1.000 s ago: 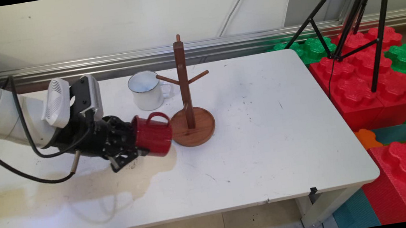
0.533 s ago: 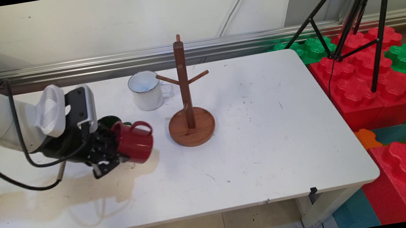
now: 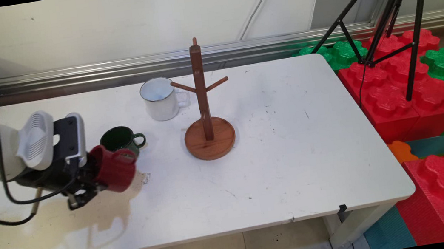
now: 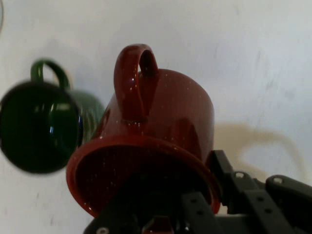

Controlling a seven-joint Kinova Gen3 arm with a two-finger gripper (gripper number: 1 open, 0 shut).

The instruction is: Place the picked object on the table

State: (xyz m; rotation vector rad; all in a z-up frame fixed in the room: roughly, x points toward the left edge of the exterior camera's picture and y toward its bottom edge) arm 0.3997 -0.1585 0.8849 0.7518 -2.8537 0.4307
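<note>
You see a glossy red speckled mug [image 3: 116, 173] tipped on its side in the tool [image 3: 91, 181], clear of the counter [image 3: 291, 132], rim toward the tool, handle uppermost. A dark green mug [image 3: 120, 140] stands upright just beside it at one o'clock.

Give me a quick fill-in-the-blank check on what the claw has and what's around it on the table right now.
1. The claw is shut on the rim of the ____ mug.
2. Right beside that mug, a ____ mug stands upright on the table.
3. The white mug stands next to the wooden mug ____.
4. The wooden pegs hold ____ mugs.

Missing words: red; green; tree; no
</note>
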